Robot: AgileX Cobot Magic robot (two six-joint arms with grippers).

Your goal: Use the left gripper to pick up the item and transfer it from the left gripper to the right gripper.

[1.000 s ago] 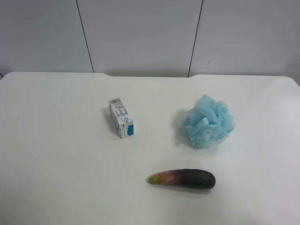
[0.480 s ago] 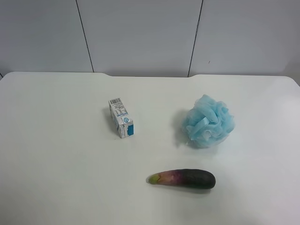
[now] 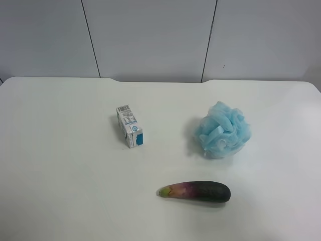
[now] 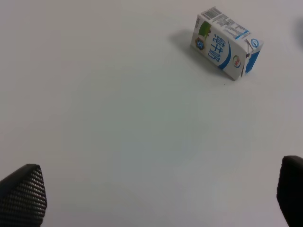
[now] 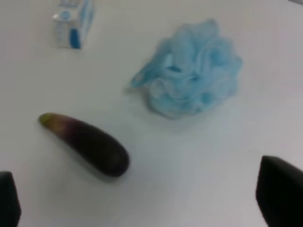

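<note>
The eggplant [image 3: 195,191] lies on the white table [image 3: 65,165] near the front, dark purple with a yellow-green tip pointing toward the view's left. It also shows in the right wrist view [image 5: 85,143]. Neither arm shows in the exterior high view. My right gripper [image 5: 142,208] is open and empty, its fingertips [image 5: 279,194] at the frame corners, above the table short of the eggplant. My left gripper [image 4: 156,198] is open and empty, fingertips [image 4: 21,194] wide apart over bare table. The eggplant is out of the left wrist view.
A white-and-blue carton [image 3: 129,126] lies left of centre; it shows in the left wrist view [image 4: 225,43] and the right wrist view [image 5: 73,21]. A light-blue bath puff [image 3: 222,130] sits behind the eggplant, also in the right wrist view [image 5: 191,68]. A grey panelled wall [image 3: 150,35] stands behind the table.
</note>
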